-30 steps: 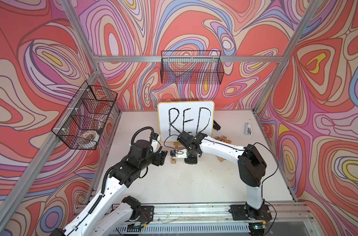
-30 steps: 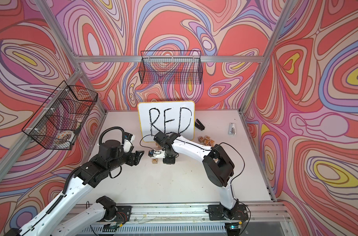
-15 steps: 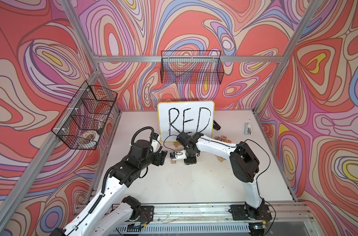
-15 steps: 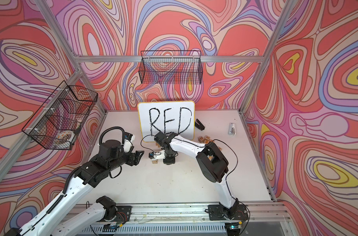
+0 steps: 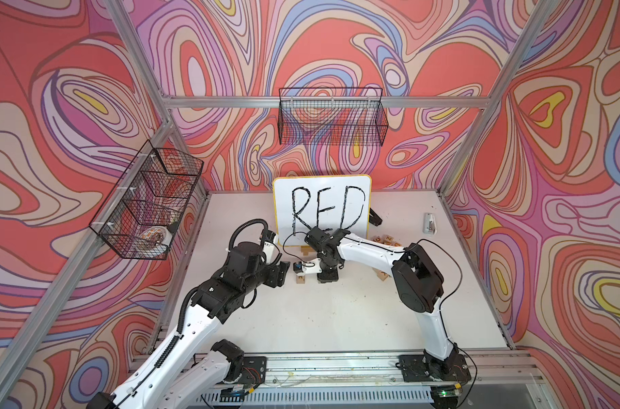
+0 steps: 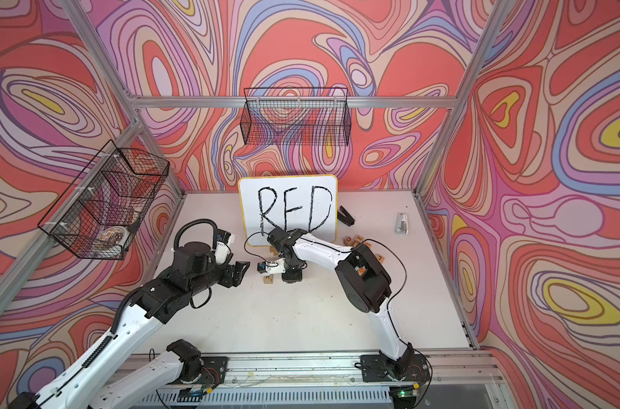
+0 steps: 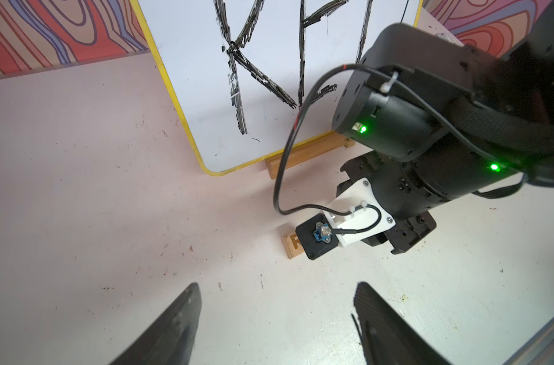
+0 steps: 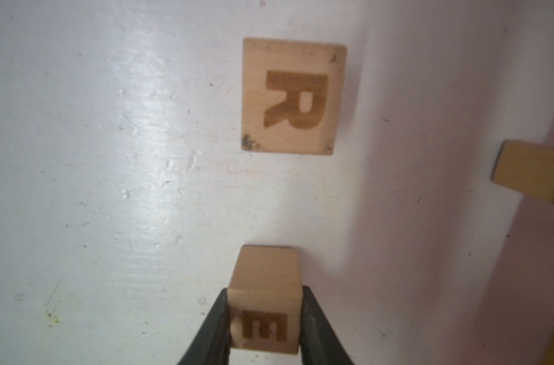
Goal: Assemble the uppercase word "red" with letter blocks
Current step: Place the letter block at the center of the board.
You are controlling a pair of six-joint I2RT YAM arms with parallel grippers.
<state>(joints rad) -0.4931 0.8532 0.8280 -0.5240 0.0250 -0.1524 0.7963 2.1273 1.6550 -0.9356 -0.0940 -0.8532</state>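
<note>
The R letter block (image 8: 293,96) lies flat on the white table, letter up; it also shows in both top views (image 5: 301,279) (image 6: 268,279) and in the left wrist view (image 7: 291,243). My right gripper (image 8: 265,290) is shut on the E letter block (image 8: 264,303), holding it low over the table a short gap from the R block. From above, the right gripper (image 5: 328,278) points straight down just right of the R block. My left gripper (image 7: 277,287) is open and empty, hovering left of the R block (image 5: 283,272). No D block can be made out.
The white yellow-rimmed board (image 5: 322,209) with RED written on it stands on a wooden stand (image 7: 304,158) just behind the blocks. Several loose letter blocks (image 5: 383,240) lie to the right. A black object (image 5: 374,217) and a small white item (image 5: 429,223) sit at the back right.
The right arm's elbow has swung left while its gripper stayed almost in place, still shut on the E block. The left arm has not moved.
</note>
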